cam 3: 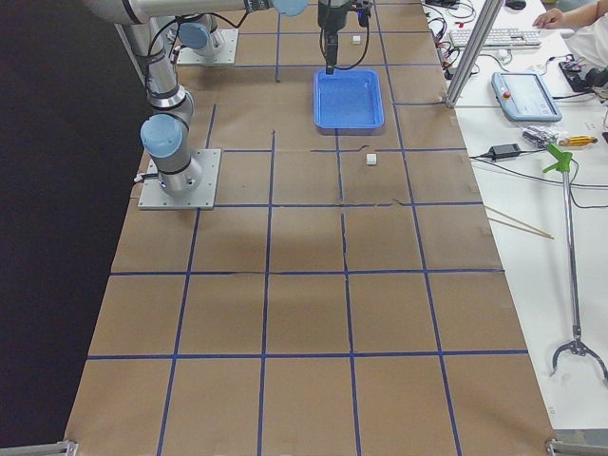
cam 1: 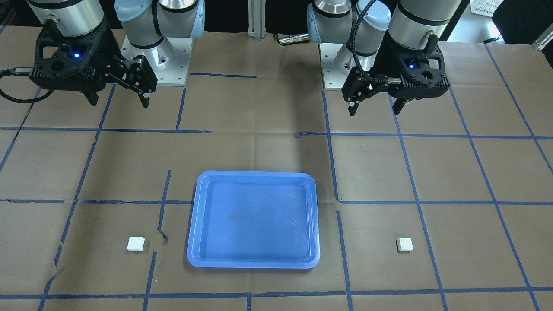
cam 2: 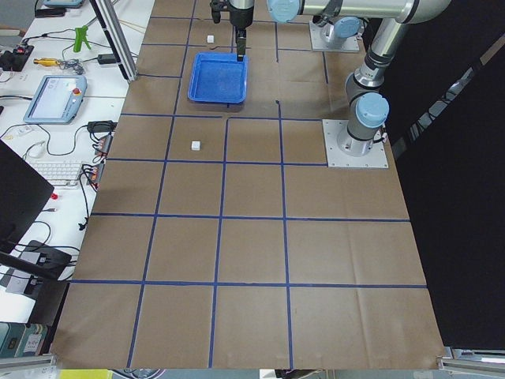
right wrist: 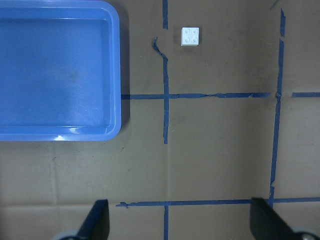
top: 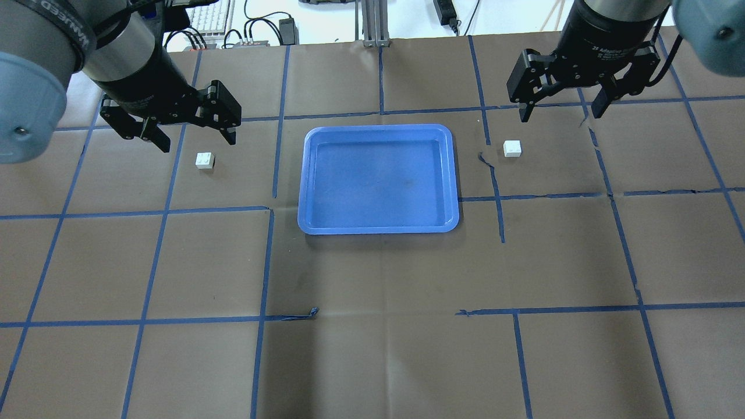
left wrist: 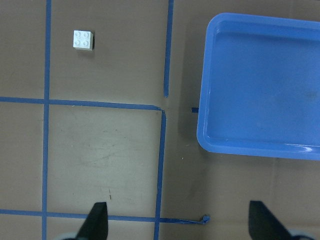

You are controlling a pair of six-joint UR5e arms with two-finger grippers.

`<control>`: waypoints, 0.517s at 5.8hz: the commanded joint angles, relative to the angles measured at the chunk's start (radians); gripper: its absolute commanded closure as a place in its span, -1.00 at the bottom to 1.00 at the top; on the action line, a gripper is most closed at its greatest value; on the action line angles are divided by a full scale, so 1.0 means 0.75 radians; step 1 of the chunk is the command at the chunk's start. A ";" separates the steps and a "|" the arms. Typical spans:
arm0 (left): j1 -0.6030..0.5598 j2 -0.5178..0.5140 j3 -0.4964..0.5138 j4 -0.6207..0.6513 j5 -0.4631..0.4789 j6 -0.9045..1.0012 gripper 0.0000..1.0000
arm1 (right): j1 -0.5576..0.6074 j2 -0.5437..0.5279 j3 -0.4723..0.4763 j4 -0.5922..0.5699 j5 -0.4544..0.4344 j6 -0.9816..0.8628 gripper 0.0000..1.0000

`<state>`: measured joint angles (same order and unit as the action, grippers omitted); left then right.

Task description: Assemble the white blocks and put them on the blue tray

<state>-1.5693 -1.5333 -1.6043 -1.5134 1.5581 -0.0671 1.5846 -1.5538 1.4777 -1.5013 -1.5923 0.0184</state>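
The blue tray (top: 378, 177) lies empty in the middle of the table. One white block (top: 205, 160) lies on the paper to its left, the other white block (top: 512, 148) to its right; both stand studs up and apart. My left gripper (top: 198, 144) hangs open and empty, high above the table near the left block. My right gripper (top: 559, 116) hangs open and empty, high above and a little nearer me than the right block. The left wrist view shows the left block (left wrist: 83, 40) and the tray (left wrist: 265, 85). The right wrist view shows the right block (right wrist: 190, 36) and the tray (right wrist: 55, 70).
Brown paper with a blue tape grid (top: 268, 262) covers the table. The two arm bases (cam 1: 155, 65) stand at the robot's edge. A benchtop with a keyboard and tools (cam 3: 513, 57) lies beyond the far edge.
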 commanded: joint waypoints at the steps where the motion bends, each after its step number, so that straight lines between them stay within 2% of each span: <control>1: 0.000 0.005 -0.004 -0.003 0.001 0.006 -0.98 | 0.000 0.000 0.001 0.001 0.000 0.000 -1.00; 2: 0.008 0.011 -0.006 -0.005 0.003 0.016 -0.98 | 0.000 0.004 0.001 0.001 0.000 -0.004 -1.00; 3: 0.032 0.011 -0.009 -0.005 0.065 0.042 -0.98 | -0.012 0.002 -0.003 0.001 0.059 -0.138 -1.00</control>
<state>-1.5581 -1.5259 -1.6092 -1.5167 1.5760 -0.0502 1.5818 -1.5523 1.4777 -1.5003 -1.5776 -0.0175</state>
